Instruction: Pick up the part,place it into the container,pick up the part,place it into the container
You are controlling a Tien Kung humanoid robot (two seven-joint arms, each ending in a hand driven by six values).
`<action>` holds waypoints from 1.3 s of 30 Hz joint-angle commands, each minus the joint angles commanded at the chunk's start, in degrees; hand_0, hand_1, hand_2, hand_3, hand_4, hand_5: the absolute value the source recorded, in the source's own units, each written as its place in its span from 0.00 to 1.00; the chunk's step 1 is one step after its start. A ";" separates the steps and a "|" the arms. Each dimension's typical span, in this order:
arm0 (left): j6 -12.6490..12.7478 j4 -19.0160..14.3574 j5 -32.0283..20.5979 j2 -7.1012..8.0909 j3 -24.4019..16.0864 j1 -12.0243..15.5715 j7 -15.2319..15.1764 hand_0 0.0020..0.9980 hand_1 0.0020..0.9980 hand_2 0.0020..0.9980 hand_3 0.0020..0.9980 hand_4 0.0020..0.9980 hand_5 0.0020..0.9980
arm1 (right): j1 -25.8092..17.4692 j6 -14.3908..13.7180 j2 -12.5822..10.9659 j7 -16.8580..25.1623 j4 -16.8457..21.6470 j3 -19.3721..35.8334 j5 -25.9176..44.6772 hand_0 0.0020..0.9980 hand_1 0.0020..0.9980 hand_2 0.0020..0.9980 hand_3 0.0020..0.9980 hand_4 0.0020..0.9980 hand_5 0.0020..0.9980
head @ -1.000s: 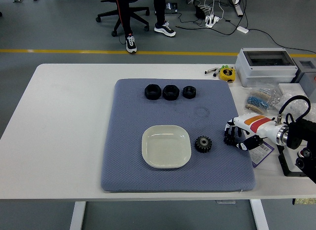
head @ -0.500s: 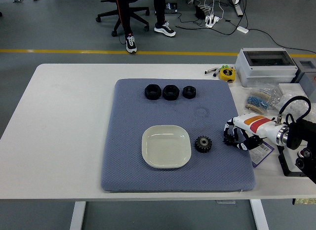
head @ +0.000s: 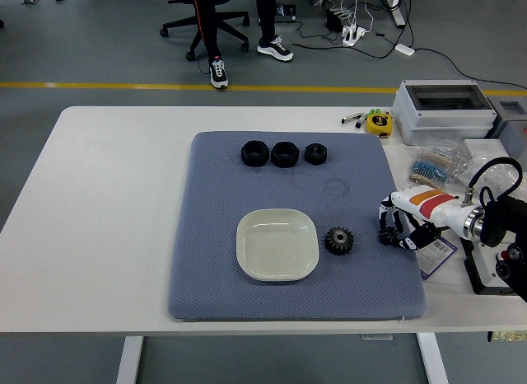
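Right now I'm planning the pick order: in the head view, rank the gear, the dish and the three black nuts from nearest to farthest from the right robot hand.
1. Gear, just left of the right robot hand, on the mat.
2. Dish, left of the gear.
3. Black nuts, in a row at the mat's far side.

We see a white table (head: 107, 203) with a blue-grey mat (head: 214, 186) on it. Cream square dish (head: 277, 245) sits low centre on the mat, empty. Black gear (head: 338, 240) just beside the dish at 3 o'clock. Three black nuts (head: 284, 153) in a row at 12 o'clock of the dish, well apart from it. Right hand (head: 398, 228) (white shell, black fingers) sits at the mat's right edge, 3 o'clock of the gear, fingers curled down; it holds another small black gear. Grey box (head: 443, 110) at the table's far right.
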 joint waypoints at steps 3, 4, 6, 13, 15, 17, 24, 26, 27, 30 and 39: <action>-0.01 0.00 -0.07 0.01 0.04 -0.03 -0.01 0.71 0.67 0.64 0.56 0.64 0.58 | -0.02 -0.09 -0.02 0.07 0.08 0.05 0.17 0.07 0.13 0.28 0.40 0.81 0.07; -0.02 0.00 -0.06 0.01 0.03 -0.04 0.00 0.71 0.67 0.64 0.56 0.64 0.58 | -0.01 -0.13 -0.04 0.10 0.13 0.12 0.24 0.07 0.13 0.28 0.40 0.81 0.07; -0.03 0.00 -0.03 0.01 0.03 -0.07 -0.01 0.71 0.67 0.64 0.56 0.63 0.58 | -0.02 -0.17 -0.10 0.15 0.27 0.37 0.42 0.07 0.13 0.28 0.41 0.81 0.07; -0.06 -0.02 -0.06 0.04 0.01 -0.04 0.00 0.71 0.67 0.64 0.56 0.63 0.58 | -0.15 0.02 -0.49 0.11 2.40 2.06 0.64 0.07 0.13 0.28 0.41 0.81 0.07; -0.06 -0.02 -0.07 0.05 0.03 -0.01 0.00 0.71 0.67 0.64 0.56 0.63 0.58 | -0.22 0.14 -0.65 0.08 3.63 2.52 0.57 0.07 0.13 0.28 0.41 0.81 0.07; -0.06 -0.01 -0.02 0.07 -0.02 0.05 0.01 0.71 0.67 0.64 0.56 0.63 0.58 | -0.24 0.27 -0.72 0.04 4.95 2.86 0.64 0.07 0.13 0.28 0.41 0.81 0.07; -0.11 -0.02 0.46 0.12 -0.31 0.31 0.16 0.71 0.67 0.64 0.56 0.64 0.58 | 0.18 0.86 0.00 -0.12 9.18 2.81 0.94 0.07 0.13 0.27 0.41 0.81 0.07; -0.12 -0.03 0.49 0.15 -0.32 0.35 0.15 0.71 0.67 0.64 0.56 0.64 0.58 | 0.41 1.08 0.40 -0.17 10.27 2.69 1.16 0.07 0.13 0.27 0.41 0.81 0.07; -0.13 -0.03 0.56 0.15 -0.36 0.36 0.18 0.71 0.67 0.64 0.56 0.64 0.58 | 0.59 1.23 0.70 -0.23 11.00 2.66 1.28 0.07 0.13 0.27 0.41 0.81 0.07; -0.16 -0.04 0.59 0.17 -0.32 0.43 0.16 0.72 0.68 0.64 0.56 0.64 0.58 | 1.26 1.52 1.70 -0.31 13.30 2.33 1.92 0.07 0.13 0.27 0.41 0.81 0.07; -0.30 -0.08 0.93 0.27 -0.36 0.45 0.20 0.72 0.68 0.64 0.56 0.64 0.58 | 4.90 1.84 6.27 -0.21 17.09 -1.52 2.47 0.07 0.13 0.27 0.41 0.81 0.07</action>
